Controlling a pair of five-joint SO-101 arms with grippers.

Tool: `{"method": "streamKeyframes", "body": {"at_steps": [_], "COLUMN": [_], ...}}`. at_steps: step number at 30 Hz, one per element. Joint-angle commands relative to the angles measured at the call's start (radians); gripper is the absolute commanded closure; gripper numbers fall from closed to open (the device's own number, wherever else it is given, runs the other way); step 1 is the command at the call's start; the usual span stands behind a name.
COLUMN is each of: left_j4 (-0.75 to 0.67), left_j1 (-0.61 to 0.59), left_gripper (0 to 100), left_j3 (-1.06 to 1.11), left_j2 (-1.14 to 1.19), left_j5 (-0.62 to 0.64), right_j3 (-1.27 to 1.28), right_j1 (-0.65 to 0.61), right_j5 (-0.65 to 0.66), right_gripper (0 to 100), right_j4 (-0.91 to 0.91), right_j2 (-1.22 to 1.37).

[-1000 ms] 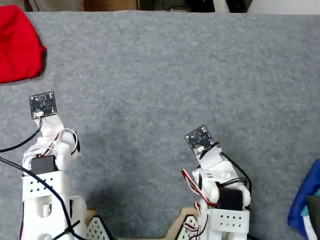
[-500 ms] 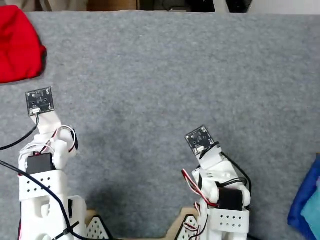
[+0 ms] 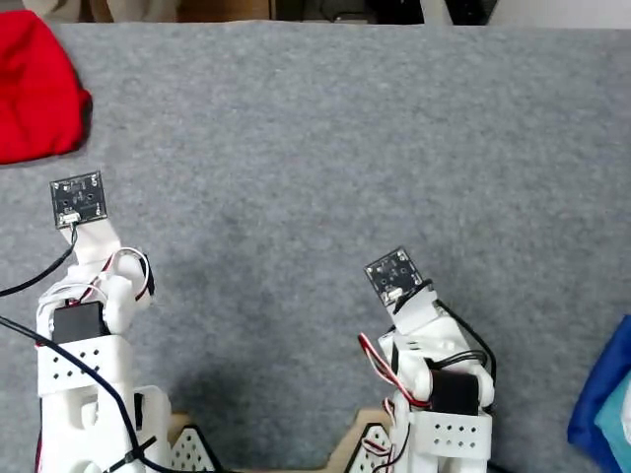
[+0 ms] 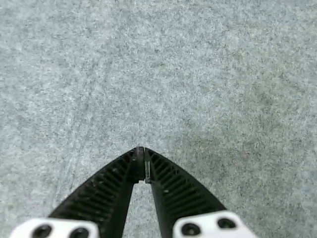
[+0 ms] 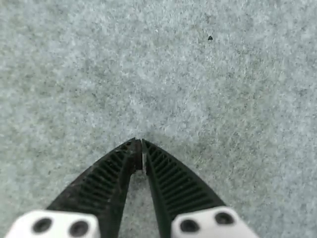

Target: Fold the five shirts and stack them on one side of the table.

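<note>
From above I see a red shirt bunched well ahead of the left jaws and off to their left. A blue shirt lies far to the right of the right jaws. Both are on the grey table. My left wrist feed shows the left jaws together, tips meeting over the table. On the right wrist feed the right jaws are together too, with a dark speck ahead of them.
</note>
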Motion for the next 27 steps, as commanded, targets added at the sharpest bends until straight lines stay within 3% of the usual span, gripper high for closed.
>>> {"method": "streamKeyframes", "body": {"at_steps": [1,8,12,15,18,24,27], "left_j4": [0.008,0.006,0.025,0.091,0.198,0.338,0.361], "left_j1": [-0.008,-0.021,-0.187,-0.288,-0.339,-0.376,-0.381], "left_gripper": [98,98,98,93,87,89,89], "left_j3": [-0.057,-0.061,-0.204,-0.358,-0.542,-0.997,-1.221], "left_j2": [-0.018,-0.018,-0.005,0.047,0.217,0.684,0.895], "left_j5": [0.006,0.017,0.193,0.178,0.133,0.155,0.095], "right_j3": [-0.001,-0.001,-0.001,-0.001,-0.001,-0.001,-0.001], "right_j1": [-0.016,-0.016,-0.016,-0.016,-0.016,-0.016,-0.019], "right_j5": [0.0,0.0,0.0,0.0,0.0,0.0,-0.006], "right_gripper": [99.1,99.1,99.1,99.1,99.1,99.1,99.1], "right_j4": [0.008,0.008,0.008,0.008,0.008,0.008,0.008], "right_j2": [-0.107,-0.107,-0.107,-0.107,-0.107,-0.107,-0.107]}}
